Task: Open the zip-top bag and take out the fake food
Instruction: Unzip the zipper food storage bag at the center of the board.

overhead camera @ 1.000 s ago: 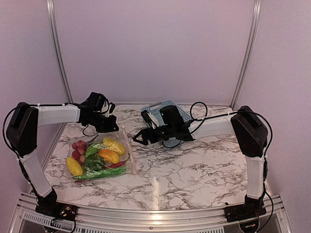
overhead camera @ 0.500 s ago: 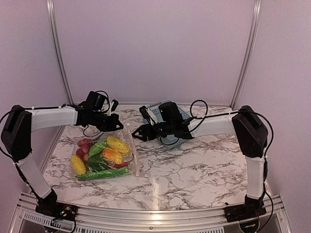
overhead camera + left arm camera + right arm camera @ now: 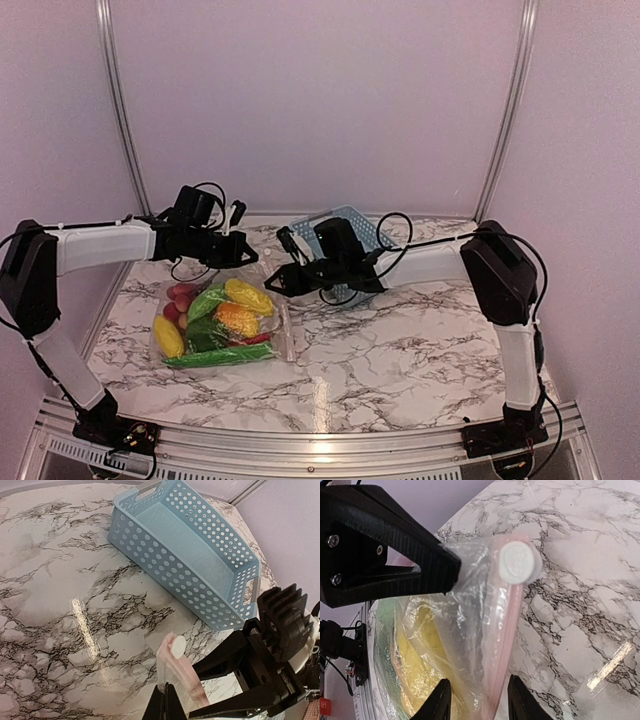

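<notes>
Pinches the top corner of the bag (image 3: 268, 300) with the left hand (image 3: 162, 706), fingers together on the plastic just behind the white slider (image 3: 520, 562). Holds that corner up off the desk (image 3: 430, 340) and leaves the rest of the bag lying at the left side, close to the left arm, with the food (image 3: 238, 318) all inside. Shows no gap along the pink strip (image 3: 506, 630), so most likely sealed.

Straddles the strip with the right hand (image 3: 477, 702), fingers apart, one on either side, a little below the slider. Cannot tell whether either pad touches the plastic yet.

Looks like the start of the opening step: getting a second hold near the zip, to work against the left hand's pinch.

Risks from here:
- Closing this low may trap both walls of the bag together with the strip. Pulling would then drag the whole bag instead of parting the seal.
- May miss the slider entirely, given the gap between it and the right fingers.
- May strip the film out of the left pinch. Only a small bite at the very corner, and slick, crinkly plastic.
- May swing or slide the loaded bag if raised further, with the weight of the food hanging low.
- May knock the two hands together, working so near one another.
- May clip the basket (image 3: 350, 222), just behind the right arm, on a backward pull.
</notes>
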Tool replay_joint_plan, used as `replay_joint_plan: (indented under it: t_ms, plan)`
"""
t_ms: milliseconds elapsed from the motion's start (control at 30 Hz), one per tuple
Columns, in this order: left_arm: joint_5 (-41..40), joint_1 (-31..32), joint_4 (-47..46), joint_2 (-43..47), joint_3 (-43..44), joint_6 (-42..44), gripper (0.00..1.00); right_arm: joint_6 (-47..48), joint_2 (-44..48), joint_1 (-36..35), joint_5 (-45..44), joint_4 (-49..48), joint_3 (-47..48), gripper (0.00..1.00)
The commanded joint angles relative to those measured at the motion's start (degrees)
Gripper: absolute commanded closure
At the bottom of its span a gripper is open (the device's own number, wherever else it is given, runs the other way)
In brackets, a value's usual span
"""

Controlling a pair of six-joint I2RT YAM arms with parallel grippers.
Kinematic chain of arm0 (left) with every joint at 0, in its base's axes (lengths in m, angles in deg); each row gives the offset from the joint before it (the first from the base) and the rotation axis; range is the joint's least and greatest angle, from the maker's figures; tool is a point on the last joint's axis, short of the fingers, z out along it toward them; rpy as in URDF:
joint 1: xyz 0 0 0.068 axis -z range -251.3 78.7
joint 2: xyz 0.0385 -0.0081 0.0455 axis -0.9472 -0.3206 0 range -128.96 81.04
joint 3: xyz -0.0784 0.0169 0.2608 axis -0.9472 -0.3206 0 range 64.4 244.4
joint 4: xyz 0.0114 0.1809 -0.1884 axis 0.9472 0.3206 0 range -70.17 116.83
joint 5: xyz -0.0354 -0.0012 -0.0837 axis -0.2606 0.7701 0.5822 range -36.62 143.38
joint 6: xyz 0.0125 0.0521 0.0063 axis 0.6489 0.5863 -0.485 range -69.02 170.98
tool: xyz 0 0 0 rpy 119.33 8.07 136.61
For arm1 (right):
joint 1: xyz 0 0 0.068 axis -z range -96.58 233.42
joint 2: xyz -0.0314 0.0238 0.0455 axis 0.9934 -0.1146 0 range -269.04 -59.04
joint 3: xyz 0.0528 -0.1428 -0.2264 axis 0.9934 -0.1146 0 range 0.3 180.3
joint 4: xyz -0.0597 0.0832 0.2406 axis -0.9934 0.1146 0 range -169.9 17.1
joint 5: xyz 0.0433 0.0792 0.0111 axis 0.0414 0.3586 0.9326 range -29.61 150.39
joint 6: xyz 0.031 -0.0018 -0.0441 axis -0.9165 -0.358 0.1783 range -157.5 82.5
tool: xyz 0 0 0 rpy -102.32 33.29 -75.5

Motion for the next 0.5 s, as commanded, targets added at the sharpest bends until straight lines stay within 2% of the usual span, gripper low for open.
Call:
replay_joint_plan:
  t_ms: [0, 167, 367, 467]
  plan:
    - [1.0, 0.2, -3.1, 2.9, -1.2, -0.4, 1.0, -0.9, -0.4, -0.3, -0.5, -0.5, 2.5, 0.7]
    - [1.1, 0.3, -4.2, 3.6, -2.0, -0.4, 1.0, 0.0, 1.8, -0.3, -1.6, 1.4, 2.4, 1.0]
    - [1.6, 0.4, -4.7, 6.2, -2.1, 0.4, 0.99, 2.4, 7.1, -0.3, -4.4, 5.4, 2.1, 1.0]
    - [1.2, 0.4, -4.9, 7.8, -2.3, 1.5, 0.81, 4.6, 10.0, -0.3, -6.3, 9.0, 3.6, 1.0]
